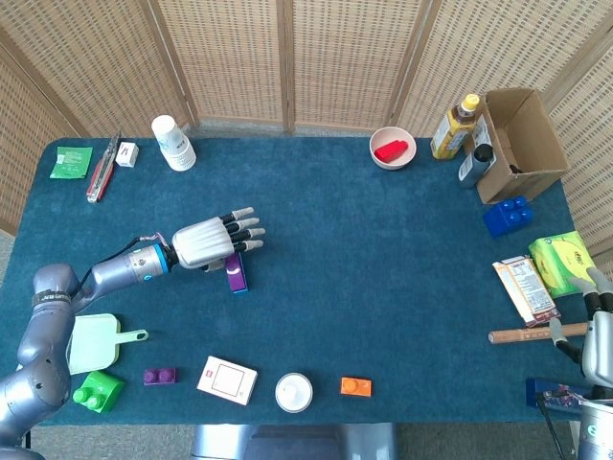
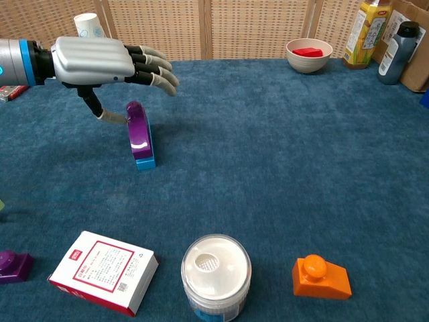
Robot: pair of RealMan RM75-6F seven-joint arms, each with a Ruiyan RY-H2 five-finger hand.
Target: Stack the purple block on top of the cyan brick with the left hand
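Observation:
The purple block (image 2: 138, 130) sits on the cyan brick (image 2: 145, 159) at the table's left-middle; the stack shows in the head view as the purple block (image 1: 235, 271) over a sliver of the cyan brick (image 1: 240, 287). My left hand (image 2: 100, 62) hovers above and behind the stack, fingers spread, holding nothing; its thumb reaches down close to the block's far end, and I cannot tell if it touches. The same left hand (image 1: 206, 241) lies up-left of the stack in the head view. My right hand (image 1: 599, 326) hovers over the table's right edge, its fingers barely visible.
Near the front edge stand a white card box (image 2: 104, 271), a white jar (image 2: 215, 271), an orange brick (image 2: 320, 276) and a small purple brick (image 2: 13, 264). A paper cup (image 1: 172, 142) is at back left, a bowl (image 1: 393, 148) and bottles (image 1: 455, 126) at back right.

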